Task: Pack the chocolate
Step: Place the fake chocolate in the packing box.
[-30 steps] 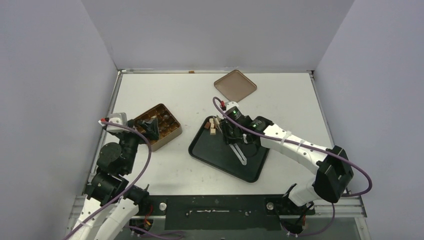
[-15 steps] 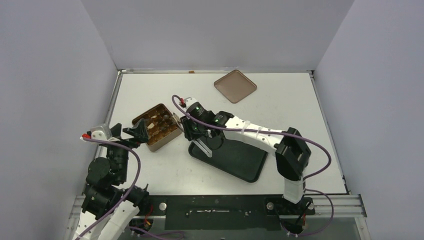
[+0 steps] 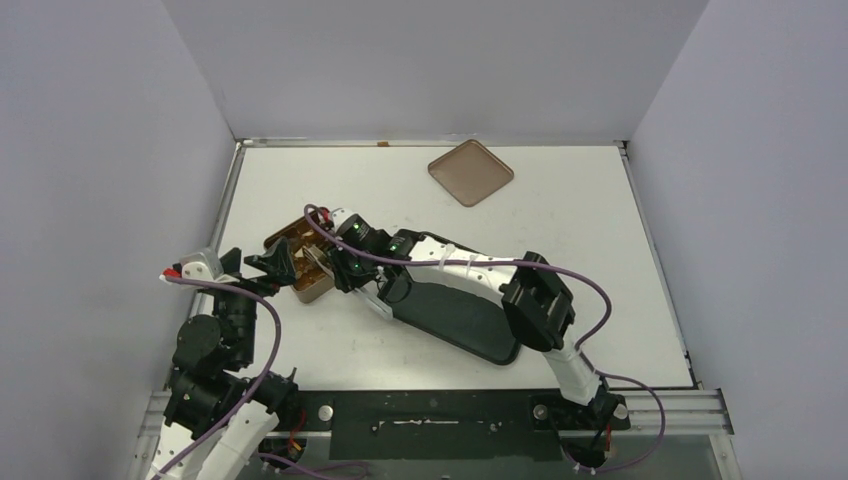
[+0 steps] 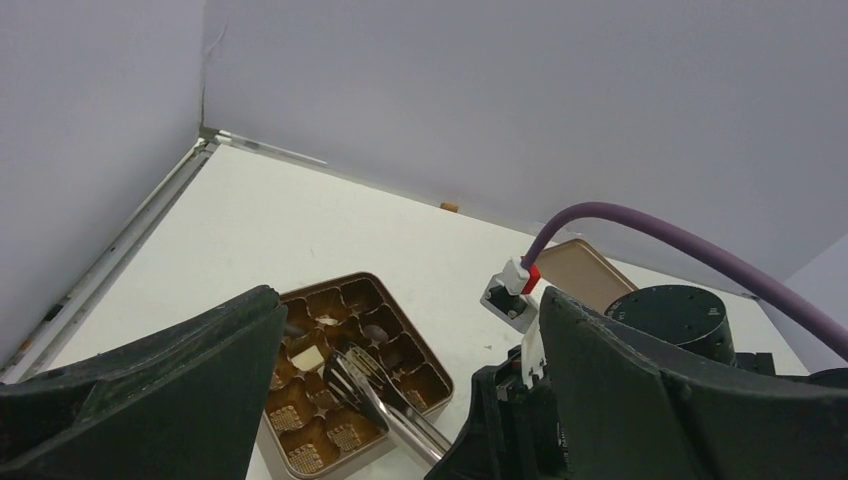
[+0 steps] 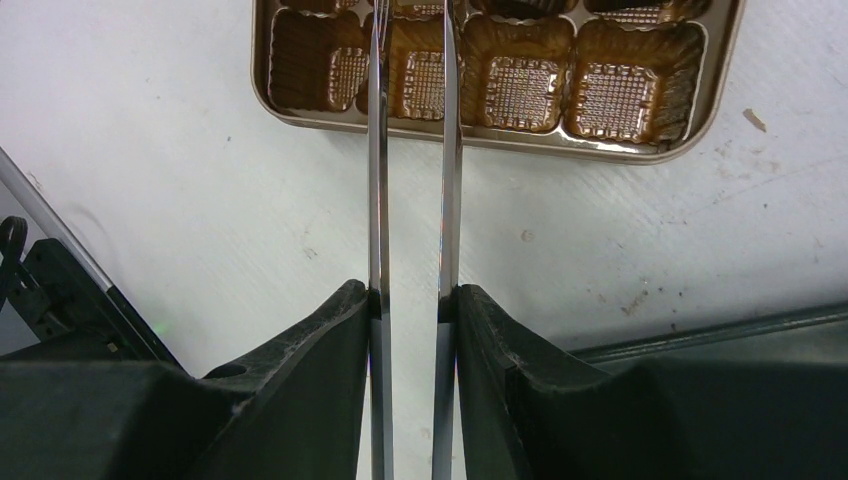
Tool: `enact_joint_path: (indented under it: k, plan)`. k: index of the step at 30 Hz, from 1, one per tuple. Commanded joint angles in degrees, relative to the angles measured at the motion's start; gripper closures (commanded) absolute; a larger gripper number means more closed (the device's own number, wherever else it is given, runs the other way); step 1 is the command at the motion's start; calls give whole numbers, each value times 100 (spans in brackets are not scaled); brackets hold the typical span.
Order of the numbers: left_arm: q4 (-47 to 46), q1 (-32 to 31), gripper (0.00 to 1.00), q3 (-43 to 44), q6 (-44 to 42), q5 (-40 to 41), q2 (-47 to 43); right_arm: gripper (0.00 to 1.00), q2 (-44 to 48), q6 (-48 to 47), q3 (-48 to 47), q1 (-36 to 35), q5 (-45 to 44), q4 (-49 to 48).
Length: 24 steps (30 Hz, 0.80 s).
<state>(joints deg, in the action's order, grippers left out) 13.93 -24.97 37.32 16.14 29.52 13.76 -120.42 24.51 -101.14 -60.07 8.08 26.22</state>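
The chocolate [image 4: 307, 357] was seen in the square gold-brown tin [image 5: 612, 100]. A cream-white piece and a few dark ones were lodged in the middle and far compartments. The four compartments along the rim nearest the right gripper [image 5: 410, 300] were shown with bare waffled bottoms.

A pair of metal tongs [image 5: 449, 200] was clamped between that gripper's fingers. The two blades were carried over the rim, and their tips were held above the tin's middle compartments, close to the cream piece. Whether a piece was pinched between the tips could not be told.

The left gripper [image 3: 280, 266] was held with its jaws spread wide and nothing between them, just beside the tin's left side.

The tin was set near the left edge of the white table [image 3: 600, 250], and a strip of bare top was left between it and the side rail. A narrower strip was left between the tin and the edge of the black tray [image 3: 465, 322], across which the right arm was stretched. The flat brown lid [image 3: 470, 172] was laid well apart, near the back edge, with open tabletop between it and the tin.
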Motion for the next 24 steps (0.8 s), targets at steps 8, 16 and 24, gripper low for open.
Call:
enact_joint_path:
  k: [8,16,24]
  plan:
    - [-180,54,3,23,37,-24,-38,65,-192,-32,-439,-22,-73,-222]
    - [-172,54,3,22,38,-32,-24,59,-45,-58,-444,-22,-104,-188]
    - [-167,59,3,25,38,-59,-9,61,475,-179,-211,20,-211,-160]
